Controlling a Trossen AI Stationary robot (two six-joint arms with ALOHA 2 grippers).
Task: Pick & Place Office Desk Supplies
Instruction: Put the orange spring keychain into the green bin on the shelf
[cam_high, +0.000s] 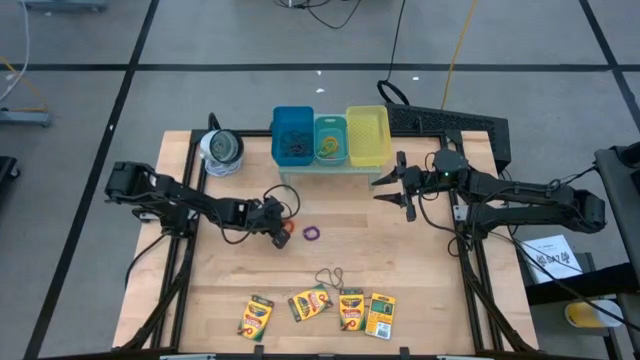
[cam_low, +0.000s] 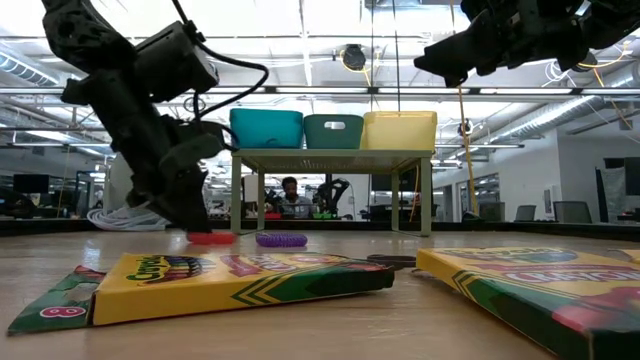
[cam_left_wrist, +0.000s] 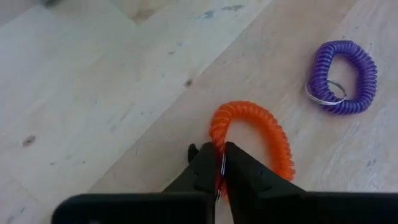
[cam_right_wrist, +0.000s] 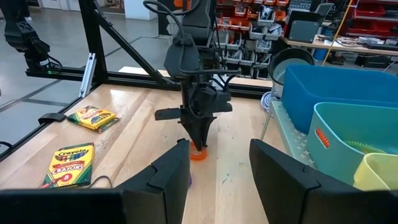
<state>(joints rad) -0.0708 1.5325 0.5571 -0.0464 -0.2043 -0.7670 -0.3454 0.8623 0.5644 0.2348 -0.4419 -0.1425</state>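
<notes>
Orange coiled plastic, a springy ring band (cam_high: 286, 232), lay mid-table at nine o'clock of the purple band (cam_high: 312, 234) in the high view, the left gripper (cam_high: 279, 231) on it; the right gripper (cam_high: 397, 186) hung spread by the bins (cam_high: 330, 140). Low view: that gripper touched down on the wood. Left wrist view: fingertips (cam_left_wrist: 211, 163) were pressed together, pinching the coil's near edge (cam_left_wrist: 219, 134); the band's ring stretched toward two o'clock.

Pinched orange ring band (cam_left_wrist: 255, 134) (coiled), tabletop
</notes>
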